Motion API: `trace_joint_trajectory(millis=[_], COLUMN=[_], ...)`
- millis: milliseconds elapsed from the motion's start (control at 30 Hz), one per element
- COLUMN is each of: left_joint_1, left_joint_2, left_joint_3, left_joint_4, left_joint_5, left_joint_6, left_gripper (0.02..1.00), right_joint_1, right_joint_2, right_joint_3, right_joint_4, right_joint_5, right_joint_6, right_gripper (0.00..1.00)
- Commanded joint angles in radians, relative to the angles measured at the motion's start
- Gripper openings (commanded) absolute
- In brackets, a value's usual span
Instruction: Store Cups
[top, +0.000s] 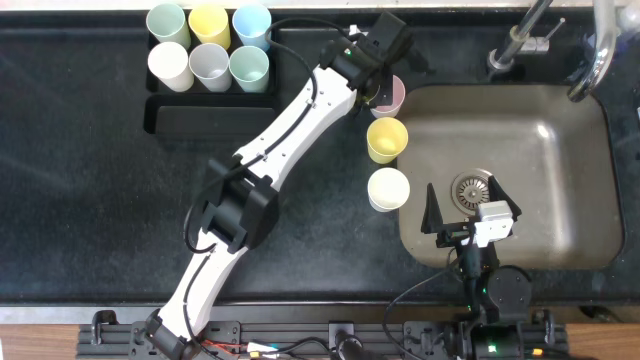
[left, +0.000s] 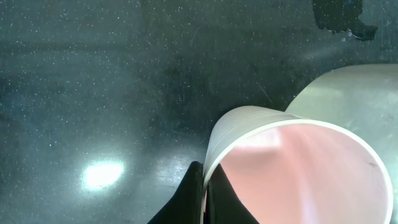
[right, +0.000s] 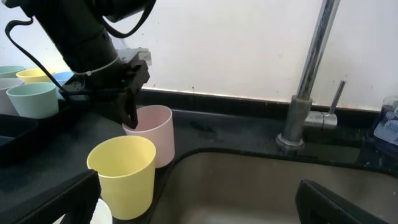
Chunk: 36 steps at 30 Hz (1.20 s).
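Pink cup (left: 292, 168) rim pinched by left gripper (left: 205, 196), near desk's back edge. Lift straight up, miss yellow cup (top: 387, 139). Right gripper (top: 468, 208) open.

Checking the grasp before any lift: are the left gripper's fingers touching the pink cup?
Touching. The left wrist view shows the fingers on either side of the pink cup, pressed against its rim wall.

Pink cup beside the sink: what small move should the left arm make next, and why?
Probably a short, straight lift. The left gripper looks pinched on the pink cup at its rim. The cup stands on the counter close beside the yellow cup, and the black tray lies farther along the counter. Raising the cup first should avoid knocking its neighbour.
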Motion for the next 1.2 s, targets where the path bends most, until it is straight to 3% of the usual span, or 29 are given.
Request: trace_joint_trajectory(millis=[33,333,700,933,1200], left_joint_1=[-0.009,0.031,0.3,0.541,0.736], left_joint_2=[-0.069,-0.365,-0.803,-0.9,-0.887], left_joint_3=[0.026,-0.005,-0.496,-0.658,-0.711], left_joint_4=[-0.022,-0.089,-0.097,-0.098,-0.084], left_joint_5=[-0.022,-0.204,-0.186,-0.086,-0.055], left_joint_6=[-0.003,-0.007,0.048,0.273,0.486], left_gripper=[0.034,0.034,0.034,0.034,0.036], right_joint_1=[-0.003,-0.003,-0.003,-0.003,-0.003], right_joint_2=[-0.011,-0.011,-0.011,-0.011,-0.011], right_joint_3=[-0.014,-0.014,-0.014,-0.013,-0.014], right_joint_4=[0.006,0.006,0.006,0.006,0.006], right_joint_5=[0.008,0.008,0.008,0.008,0.008], right_joint_6=[0.0,0.0,0.0,0.0,0.0], right_gripper=[0.998,0.996,0.996,0.996,0.998])
